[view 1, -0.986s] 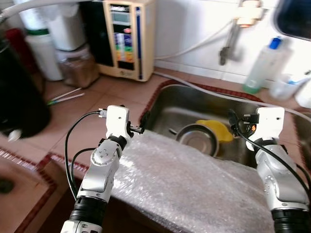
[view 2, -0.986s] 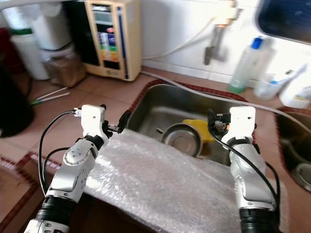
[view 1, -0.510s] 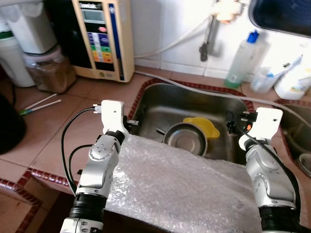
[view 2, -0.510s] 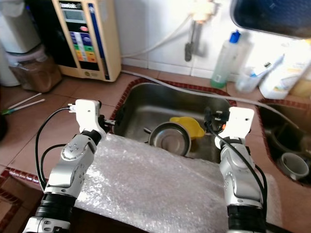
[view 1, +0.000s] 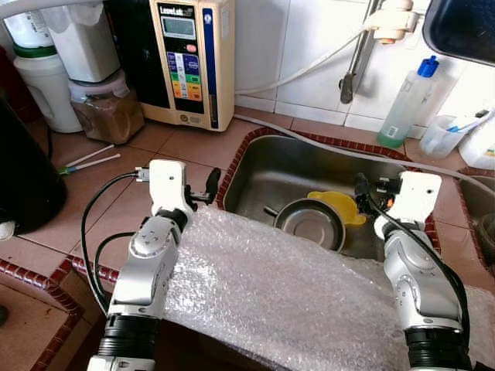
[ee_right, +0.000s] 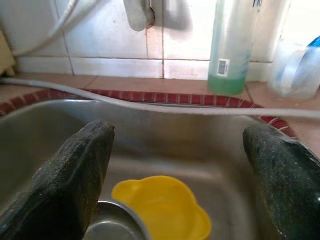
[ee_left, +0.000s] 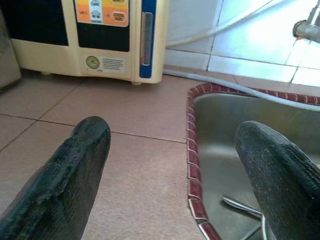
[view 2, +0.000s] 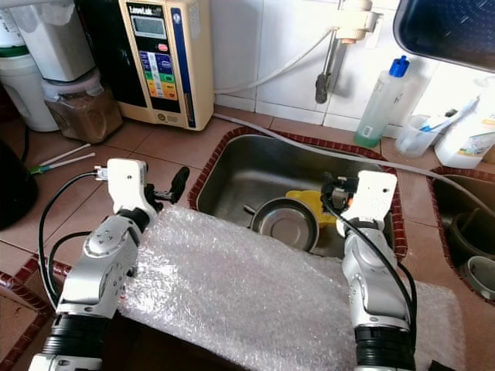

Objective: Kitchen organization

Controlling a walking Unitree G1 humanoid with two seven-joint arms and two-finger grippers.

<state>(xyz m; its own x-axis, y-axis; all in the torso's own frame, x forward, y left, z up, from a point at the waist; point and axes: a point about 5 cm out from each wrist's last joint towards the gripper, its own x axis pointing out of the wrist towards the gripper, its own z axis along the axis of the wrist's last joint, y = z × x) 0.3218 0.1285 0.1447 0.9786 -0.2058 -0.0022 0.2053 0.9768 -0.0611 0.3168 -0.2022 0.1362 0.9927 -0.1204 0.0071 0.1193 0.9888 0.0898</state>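
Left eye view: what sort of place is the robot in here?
Most likely a home kitchen counter: a steel sink holding a metal bowl and a yellow cup, a tiled backsplash, and a dish-soap bottle beside the tap.

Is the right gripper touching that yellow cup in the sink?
Apart. The right wrist view shows the right gripper open above the sink, with the yellow cup lying lower down between its fingers, bare steel visible around it.

Beyond the spread left gripper [ee_left: 172,145], a utensil [ee_left: 245,207] is partly hidden by one finger; between the right gripper [ee_right: 180,150] fingers, a steel bowl [ee_right: 112,225] is cut by the edge.
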